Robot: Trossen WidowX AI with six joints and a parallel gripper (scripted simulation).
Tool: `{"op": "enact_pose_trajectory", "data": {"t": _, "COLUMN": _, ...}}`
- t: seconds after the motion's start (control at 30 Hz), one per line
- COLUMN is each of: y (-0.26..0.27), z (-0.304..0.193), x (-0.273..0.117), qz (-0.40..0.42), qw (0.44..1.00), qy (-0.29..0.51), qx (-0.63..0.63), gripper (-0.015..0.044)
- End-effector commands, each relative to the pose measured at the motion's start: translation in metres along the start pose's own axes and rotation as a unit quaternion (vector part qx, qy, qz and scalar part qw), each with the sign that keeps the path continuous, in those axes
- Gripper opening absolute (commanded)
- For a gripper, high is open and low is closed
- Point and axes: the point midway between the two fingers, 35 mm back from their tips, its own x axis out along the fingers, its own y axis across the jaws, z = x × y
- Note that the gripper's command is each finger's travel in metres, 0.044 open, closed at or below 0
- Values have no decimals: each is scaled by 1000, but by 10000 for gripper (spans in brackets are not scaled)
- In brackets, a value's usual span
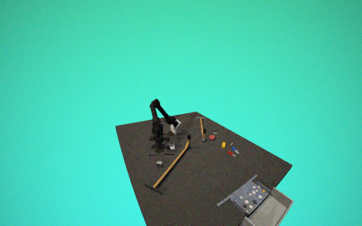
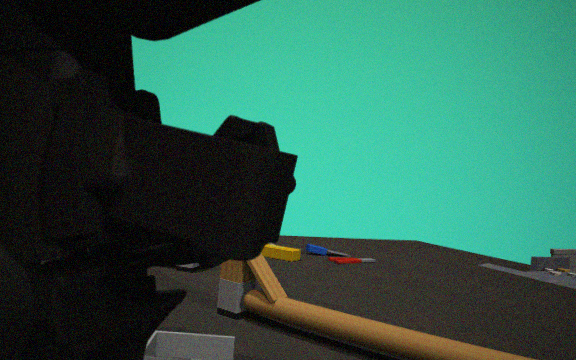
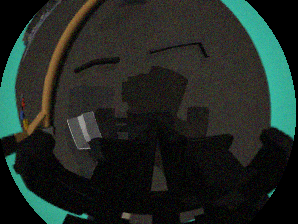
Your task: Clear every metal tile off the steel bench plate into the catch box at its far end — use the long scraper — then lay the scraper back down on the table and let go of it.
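The long scraper lies on the table, its wooden handle running from an upright grip post beside the arm to a dark blade at the near left. My gripper is shut and empty, raised above the table to the near left of the arm's base, apart from the scraper. The steel plate is at the near right, with several pale and dark tiles and an orange one on it. The catch box adjoins its outer end.
A shorter wooden-handled tool lies behind. A red block, a yellow block and red and blue hand tools lie right of it. A small pale box and a grey block are near the base.
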Motion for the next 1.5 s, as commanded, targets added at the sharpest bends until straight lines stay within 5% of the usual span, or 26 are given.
{"op": "enact_pose_trajectory", "data": {"t": 0.0, "y": -1, "z": -9, "x": -1, "qz": 0, "qw": 1000, "qy": -1, "qx": -2, "gripper": 0}}
{"op": "enact_pose_trajectory", "data": {"t": 1.2, "y": -2, "z": 12, "x": -99, "qz": 0, "qw": 1000, "qy": 0, "qx": -1, "gripper": 0}}
{"op": "enact_pose_trajectory", "data": {"t": 1.47, "y": 20, "z": 22, "x": -99, "qz": 22, "qw": 994, "qy": 3, "qx": -106, "gripper": 0}}
